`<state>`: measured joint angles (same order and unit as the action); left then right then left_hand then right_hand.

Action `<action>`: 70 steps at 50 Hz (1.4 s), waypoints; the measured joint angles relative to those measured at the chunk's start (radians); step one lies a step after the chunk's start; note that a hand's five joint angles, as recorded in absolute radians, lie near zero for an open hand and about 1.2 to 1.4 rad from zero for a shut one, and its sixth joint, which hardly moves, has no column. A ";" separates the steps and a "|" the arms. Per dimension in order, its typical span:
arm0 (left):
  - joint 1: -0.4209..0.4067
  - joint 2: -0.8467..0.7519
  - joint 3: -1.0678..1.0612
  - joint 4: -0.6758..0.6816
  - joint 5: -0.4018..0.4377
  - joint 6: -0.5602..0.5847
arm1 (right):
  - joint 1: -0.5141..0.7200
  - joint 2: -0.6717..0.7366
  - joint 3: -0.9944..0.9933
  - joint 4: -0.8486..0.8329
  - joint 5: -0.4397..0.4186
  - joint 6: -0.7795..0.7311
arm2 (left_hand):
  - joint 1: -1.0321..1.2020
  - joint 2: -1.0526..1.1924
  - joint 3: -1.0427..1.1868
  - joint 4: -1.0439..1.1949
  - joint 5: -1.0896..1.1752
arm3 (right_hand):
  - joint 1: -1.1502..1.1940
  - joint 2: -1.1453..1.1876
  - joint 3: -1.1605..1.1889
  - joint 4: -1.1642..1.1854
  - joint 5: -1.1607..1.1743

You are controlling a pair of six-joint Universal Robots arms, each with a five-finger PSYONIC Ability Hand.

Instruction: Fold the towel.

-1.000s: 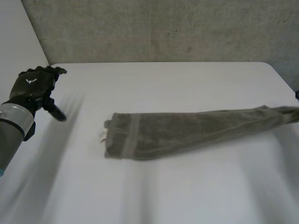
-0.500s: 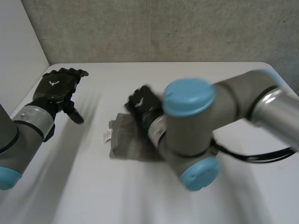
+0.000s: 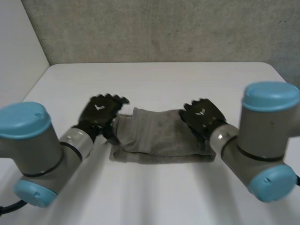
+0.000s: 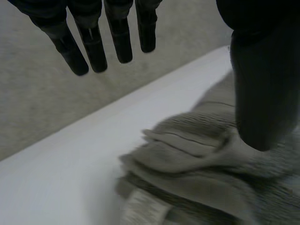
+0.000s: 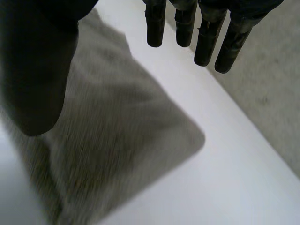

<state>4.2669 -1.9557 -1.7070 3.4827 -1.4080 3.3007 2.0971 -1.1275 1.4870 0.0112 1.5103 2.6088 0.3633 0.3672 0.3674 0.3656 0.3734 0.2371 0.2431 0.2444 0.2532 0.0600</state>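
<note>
While both arms reach in over the white surface (image 3: pixel 164 82), the grey-green terry towel (image 3: pixel 157 136) lies near its middle, folded into a short, thick band that runs across between the two hands. The black left hand (image 3: pixel 101 111) sits at the towel's left end and the black right hand (image 3: pixel 204 116) at its right end, each hand over the far edge of the cloth.

Seen from the left wrist, that hand is released. Its fingers (image 4: pixel 93 47) are straight and spread, hanging clear above the surface beyond the towel, and they clasp nothing. The thumb (image 4: pixel 262 84) points down at the bunched layers of the towel's end; it looks to be resting on the cloth, though I can't be sure it touches.

From the right wrist the story is much the same. The fingers (image 5: pixel 155 28) are straight and apart, held off the surface past the towel's corner. The thumb (image 5: pixel 40 70) hangs over the flat cloth, and nothing is pinched.

A rough grey wall (image 3: pixel 164 28) stands behind the surface.
</note>
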 measured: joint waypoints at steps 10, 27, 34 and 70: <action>-0.073 -0.115 0.006 -0.003 0.042 0.178 | -0.080 -0.082 0.287 -0.223 -0.018 -0.004 | 0.187 0.176 0.187 0.188 0.172 | -0.004 0.000 0.000 0.000 0.000; -0.084 -0.117 0.003 -0.006 0.026 0.234 | -0.081 -0.048 0.314 -0.291 -0.018 0.079 | 0.935 0.965 1.016 1.000 0.979 | 0.109 0.100 0.099 0.093 0.126; -0.084 -0.058 -0.045 -0.007 0.004 0.233 | -0.083 -0.046 0.319 -0.295 -0.020 0.101 | 0.935 0.965 1.016 1.000 0.979 | 0.251 0.247 0.247 0.240 0.266; -0.074 0.007 -0.148 -0.006 -0.048 0.242 | -0.142 0.008 0.320 -0.302 -0.013 0.058 | 0.205 0.195 0.193 0.203 0.174 | 1.002 1.062 1.081 1.078 1.089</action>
<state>4.1929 -1.9491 -1.8547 3.4763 -1.4563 3.5425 1.9556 -1.1197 1.8070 -0.2910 1.4971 2.6664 0.5678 0.5624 0.5600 0.5689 0.5472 1.2387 1.3050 1.3249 1.3308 1.1495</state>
